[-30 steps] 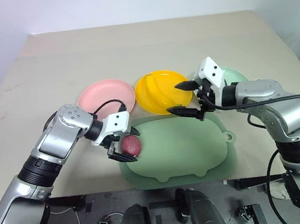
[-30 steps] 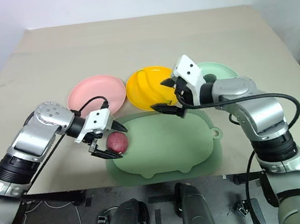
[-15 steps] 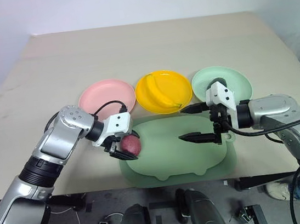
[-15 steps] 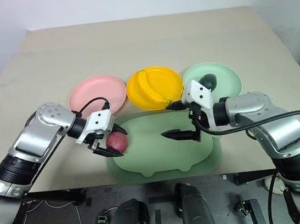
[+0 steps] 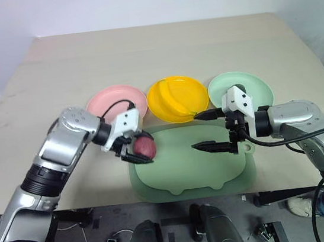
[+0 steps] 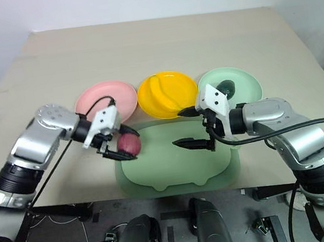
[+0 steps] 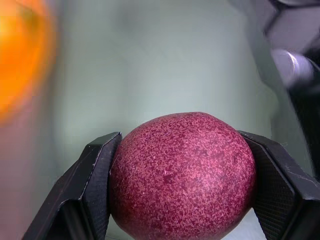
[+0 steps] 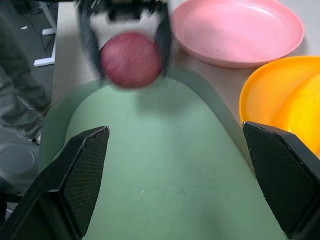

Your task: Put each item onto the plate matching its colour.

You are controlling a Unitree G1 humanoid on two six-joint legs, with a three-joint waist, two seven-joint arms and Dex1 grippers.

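Observation:
My left gripper (image 5: pixel 141 148) is shut on the round reddish-purple fruit (image 5: pixel 146 148), holding it a little above the left edge of the pig-shaped tray (image 5: pixel 188 180). In the left wrist view the fruit (image 7: pixel 182 175) sits between both black fingers. Just beyond it lies the pink plate (image 5: pixel 110 101), bare. On the yellow plate (image 5: pixel 198 90) rests the banana (image 5: pixel 174 101). The dark avocado (image 6: pixel 225 87) lies on the mint green plate (image 6: pixel 247 89). My right gripper (image 5: pixel 203 131) stands open over the tray's right part, holding nothing.
The pale green pig-shaped tray takes up the near middle of the beige table (image 5: pixel 141 52), close to the front edge. The three plates stand in a row right behind it. A wide stretch of bare tabletop lies beyond the plates.
My left gripper has shut on the reddish-purple fruit and raised it off the tray, toward the pink plate. The right gripper has drawn back from the plates to over the tray, still open.

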